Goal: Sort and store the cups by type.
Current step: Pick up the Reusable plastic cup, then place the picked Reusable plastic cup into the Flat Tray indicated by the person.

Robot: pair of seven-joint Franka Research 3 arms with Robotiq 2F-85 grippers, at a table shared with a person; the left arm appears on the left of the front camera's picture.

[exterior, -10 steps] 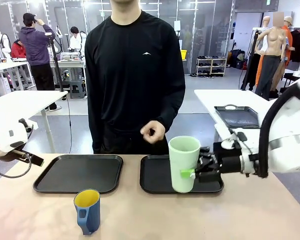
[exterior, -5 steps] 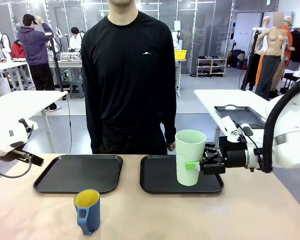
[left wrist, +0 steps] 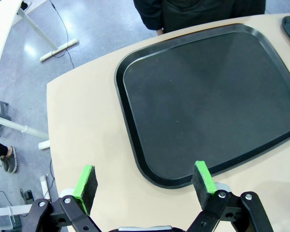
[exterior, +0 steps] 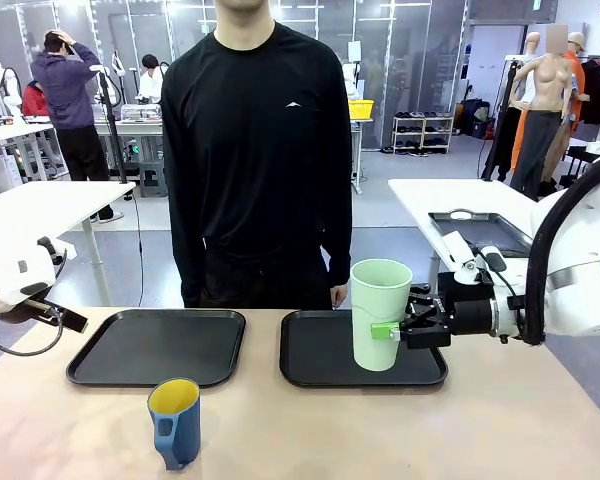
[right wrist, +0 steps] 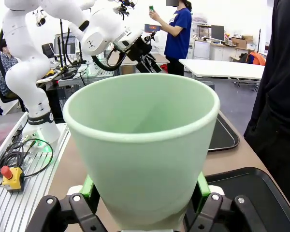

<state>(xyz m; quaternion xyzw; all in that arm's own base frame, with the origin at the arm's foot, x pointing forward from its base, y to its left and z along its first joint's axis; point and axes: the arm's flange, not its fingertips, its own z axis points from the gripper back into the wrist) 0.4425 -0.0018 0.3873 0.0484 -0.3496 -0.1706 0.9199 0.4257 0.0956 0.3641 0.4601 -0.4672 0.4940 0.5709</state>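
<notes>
My right gripper [exterior: 395, 332] is shut on the tall mint-green tumbler [exterior: 380, 312], holding it upright over the right black tray [exterior: 315, 352]. I cannot tell whether its base touches the tray. In the right wrist view the tumbler [right wrist: 142, 150] sits between the green pads of that gripper [right wrist: 145, 186]. The dark-blue mug [exterior: 176, 422] with a yellow inside stands on the table near the front, ahead of the left black tray [exterior: 160, 345]. My left gripper [left wrist: 145, 179] hangs open and holds nothing, above the table beside the near edge of the left tray [left wrist: 208, 96].
A person in a black top [exterior: 265, 150] stands at the table's far side with arms down. The left arm's white body [exterior: 10, 275] sits at the far left edge. A second table with a dark tray [exterior: 475, 232] stands behind on the right.
The right gripper carried the tumbler a little to the right and farther over the right tray, then held still. The person's raised hand dropped to their side.
</notes>
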